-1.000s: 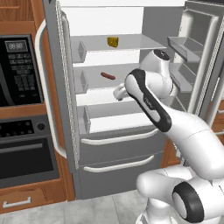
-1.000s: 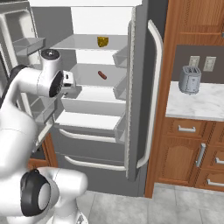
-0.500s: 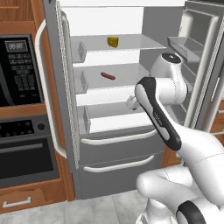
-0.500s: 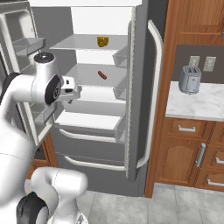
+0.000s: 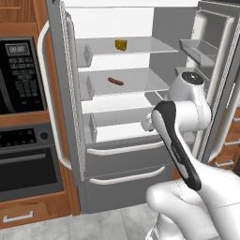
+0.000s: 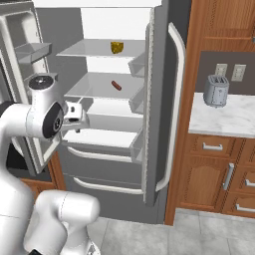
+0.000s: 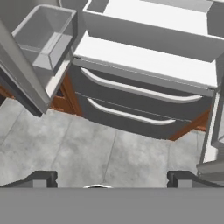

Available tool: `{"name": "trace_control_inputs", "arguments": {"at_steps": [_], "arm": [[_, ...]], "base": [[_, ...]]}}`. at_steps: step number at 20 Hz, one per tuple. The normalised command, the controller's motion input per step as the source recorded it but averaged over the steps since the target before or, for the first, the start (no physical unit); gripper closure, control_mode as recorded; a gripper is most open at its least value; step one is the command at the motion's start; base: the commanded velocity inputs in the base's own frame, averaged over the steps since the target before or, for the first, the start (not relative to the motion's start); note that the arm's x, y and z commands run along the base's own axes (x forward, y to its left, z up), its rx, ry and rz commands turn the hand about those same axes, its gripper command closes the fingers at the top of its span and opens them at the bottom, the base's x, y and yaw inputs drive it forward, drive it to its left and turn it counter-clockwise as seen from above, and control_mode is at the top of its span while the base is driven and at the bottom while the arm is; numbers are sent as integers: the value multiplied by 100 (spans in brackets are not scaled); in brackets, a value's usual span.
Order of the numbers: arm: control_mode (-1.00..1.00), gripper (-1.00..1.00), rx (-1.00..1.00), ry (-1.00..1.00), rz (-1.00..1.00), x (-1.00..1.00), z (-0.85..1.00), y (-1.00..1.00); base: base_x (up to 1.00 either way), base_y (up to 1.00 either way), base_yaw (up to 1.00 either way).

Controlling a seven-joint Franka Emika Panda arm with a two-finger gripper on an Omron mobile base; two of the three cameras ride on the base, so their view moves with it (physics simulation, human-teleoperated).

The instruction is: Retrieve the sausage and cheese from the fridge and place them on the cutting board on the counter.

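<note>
left base view has the arm pulling back and swinging right over the last second, elbow now folded low in front of the open fridge (image 5: 70, 103) instead of stretched up toward the middle shelf, so the reach for the food looks like it is being reset, not finished. hand view shows the gripper (image 7: 111, 178) tipped downward at the drawers and the grey floor, fingertips (image 7: 41, 178) standing wide apart with nothing between them. the sausage (image 5: 116, 81), a short dark reddish-brown stub, lies untouched on the middle glass shelf, well apart from the hand. the cheese (image 5: 121, 45), a small yellow-orange wedge, sits one shelf above it. both pickups are still ahead, and the hand would need to tilt back up toward the shelves first.
</note>
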Motion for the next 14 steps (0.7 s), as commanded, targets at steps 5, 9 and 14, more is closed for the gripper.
{"name": "trace_control_inputs", "arguments": {"at_steps": [5, 9, 14], "arm": [[-100, -100, 1, -1, -3, -7, -1, -2], [-100, -100, 0, 0, 0, 0, 0, 0], [-100, -100, 0, 0, 0, 0, 0, 0]], "base": [[0, 0, 0], [0, 0, 0], [0, 0, 0]]}}
